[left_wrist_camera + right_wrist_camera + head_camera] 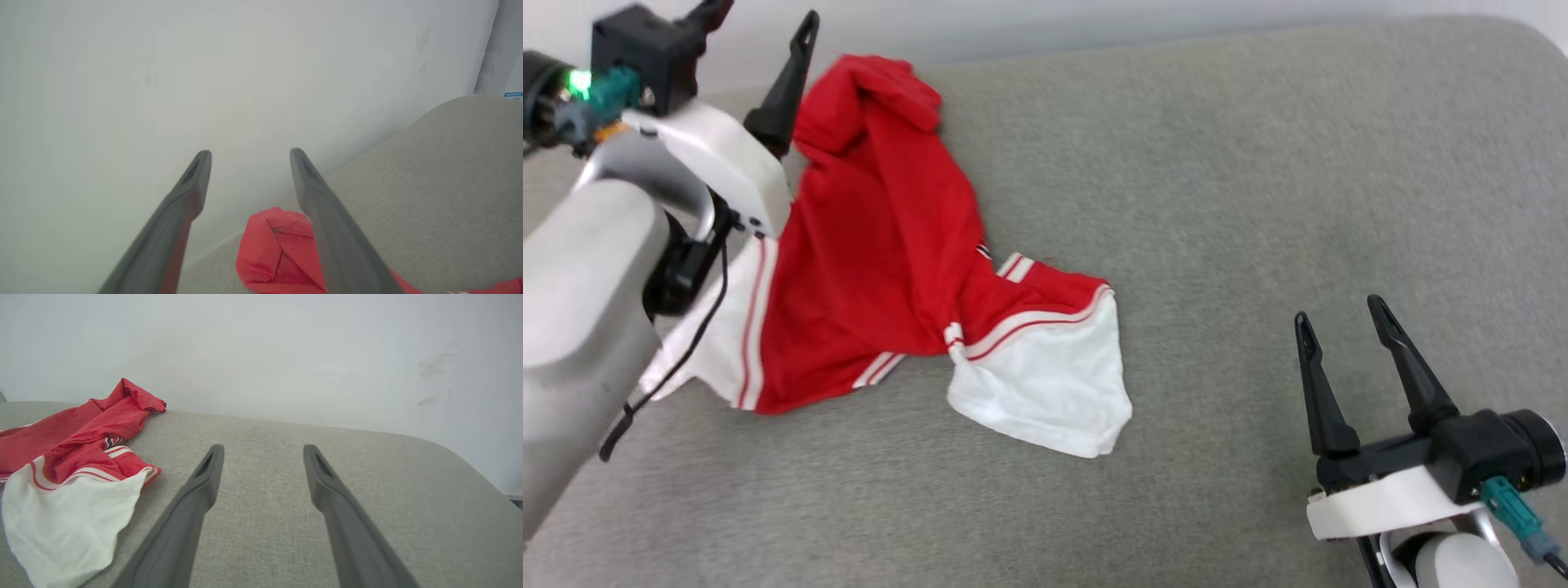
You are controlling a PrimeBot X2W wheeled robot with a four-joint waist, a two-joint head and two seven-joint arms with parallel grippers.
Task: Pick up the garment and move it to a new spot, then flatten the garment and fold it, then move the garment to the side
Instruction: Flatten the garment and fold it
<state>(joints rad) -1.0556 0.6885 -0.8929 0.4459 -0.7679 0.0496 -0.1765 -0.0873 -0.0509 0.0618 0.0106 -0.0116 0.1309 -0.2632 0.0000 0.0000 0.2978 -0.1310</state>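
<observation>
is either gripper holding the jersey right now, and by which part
Nothing is held: left gripper and right gripper have open, empty jaws, and the garment lies crumpled on the grey cushion.

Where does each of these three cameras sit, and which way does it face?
Head view: on the robot's head, facing forward and down at the garment on the grey cushion; its left tool and right tool show.
Left wrist view: on the left wrist, facing along the open left tool toward the wall, garment bunched below.
Right wrist view: on the right wrist, facing along the open right tool across the cushion to the wall.
Shared: both wrist views catch garment, cushion and wall.
</observation>
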